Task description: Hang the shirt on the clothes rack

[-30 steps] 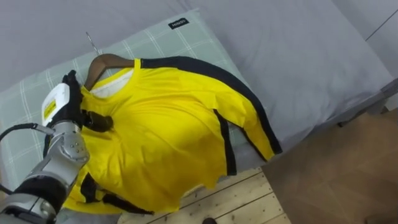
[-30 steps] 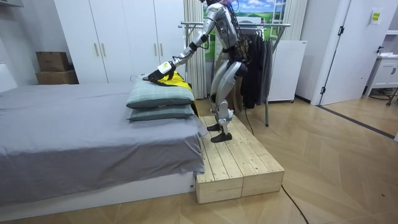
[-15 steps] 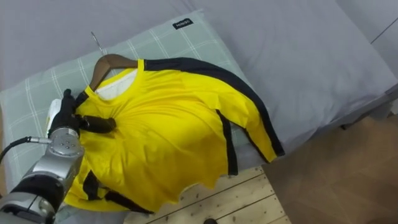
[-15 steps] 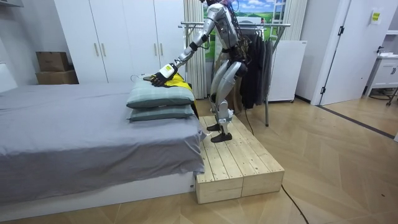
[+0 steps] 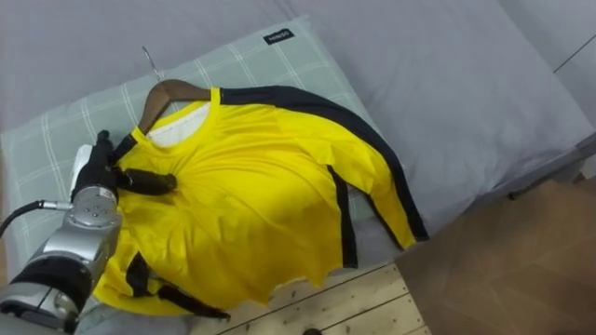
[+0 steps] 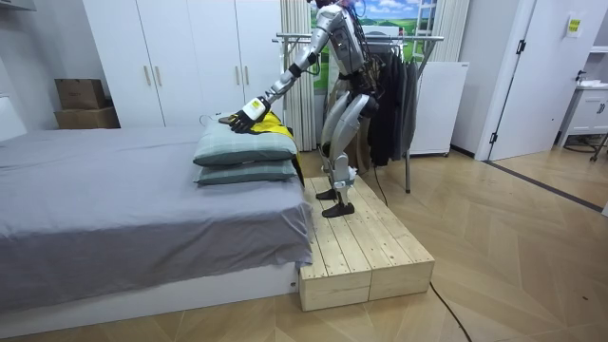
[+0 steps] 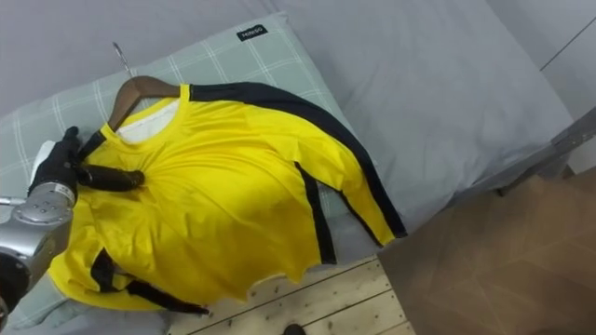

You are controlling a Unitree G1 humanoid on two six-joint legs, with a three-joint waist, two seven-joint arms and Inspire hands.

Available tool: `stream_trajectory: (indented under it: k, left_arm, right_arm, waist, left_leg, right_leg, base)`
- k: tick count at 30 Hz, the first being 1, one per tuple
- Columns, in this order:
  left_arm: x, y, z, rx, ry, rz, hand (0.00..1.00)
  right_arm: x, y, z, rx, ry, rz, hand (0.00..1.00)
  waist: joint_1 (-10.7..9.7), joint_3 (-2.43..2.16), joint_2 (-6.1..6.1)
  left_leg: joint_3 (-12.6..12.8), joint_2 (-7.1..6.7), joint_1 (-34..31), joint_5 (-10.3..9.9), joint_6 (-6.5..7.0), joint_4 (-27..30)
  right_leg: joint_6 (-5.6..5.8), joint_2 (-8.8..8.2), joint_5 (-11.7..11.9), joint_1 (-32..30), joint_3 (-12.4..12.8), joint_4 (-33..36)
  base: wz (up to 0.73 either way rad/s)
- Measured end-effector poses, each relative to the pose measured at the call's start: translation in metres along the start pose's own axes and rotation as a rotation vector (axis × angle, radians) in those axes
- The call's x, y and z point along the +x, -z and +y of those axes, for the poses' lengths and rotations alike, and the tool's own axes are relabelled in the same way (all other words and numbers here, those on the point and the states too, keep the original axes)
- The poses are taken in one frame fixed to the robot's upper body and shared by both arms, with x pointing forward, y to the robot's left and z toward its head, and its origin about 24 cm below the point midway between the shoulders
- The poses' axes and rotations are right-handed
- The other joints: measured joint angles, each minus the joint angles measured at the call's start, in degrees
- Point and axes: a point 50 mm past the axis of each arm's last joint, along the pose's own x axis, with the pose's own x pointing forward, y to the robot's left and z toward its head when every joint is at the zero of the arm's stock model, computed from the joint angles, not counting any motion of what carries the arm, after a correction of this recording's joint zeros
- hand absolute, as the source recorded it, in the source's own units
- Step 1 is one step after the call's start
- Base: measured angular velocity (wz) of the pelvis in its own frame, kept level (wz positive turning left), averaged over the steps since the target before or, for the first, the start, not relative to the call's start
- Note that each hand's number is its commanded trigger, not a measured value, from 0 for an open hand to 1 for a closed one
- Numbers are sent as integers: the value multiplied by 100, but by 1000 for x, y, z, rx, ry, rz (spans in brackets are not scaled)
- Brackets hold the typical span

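No print here can be read.
A small black fabric label [image 5: 277, 36] on the green checked pillow [image 5: 47, 154] bears pale lettering, too small to read; likewise a yellow notice [image 6: 574, 26] on the white door [image 6: 591, 57].

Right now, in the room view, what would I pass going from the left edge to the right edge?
boxes → pillows → dark clothes → white cabinet → door
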Motion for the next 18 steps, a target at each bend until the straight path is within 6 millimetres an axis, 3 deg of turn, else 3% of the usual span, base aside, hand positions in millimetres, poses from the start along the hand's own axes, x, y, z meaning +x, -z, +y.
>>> stream_trajectory:
  k: [5, 18]
  left_arm:
    - [0, -4, -2, 193, 36, -43, 0]
    - [0, -13, -10, 449, 109, -94, 0]
  right_arm:
    - [-1, 6, 0, -3, -14, 12, 0]
    - [-1, 8, -3, -9, -38, 12, 0]
  waist:
    - [-1, 0, 6]
    - [-9, 7, 51]
  left_leg:
    - [-79, 12, 2, 0, -2, -14]
    - [-68, 9, 135, -3, -6, -20]
  right_leg:
    - [0, 25, 1, 69, -65, -95]
    - [-5, 11, -18, 180, -55, -57]
  base:
    - [4]
    - [0]
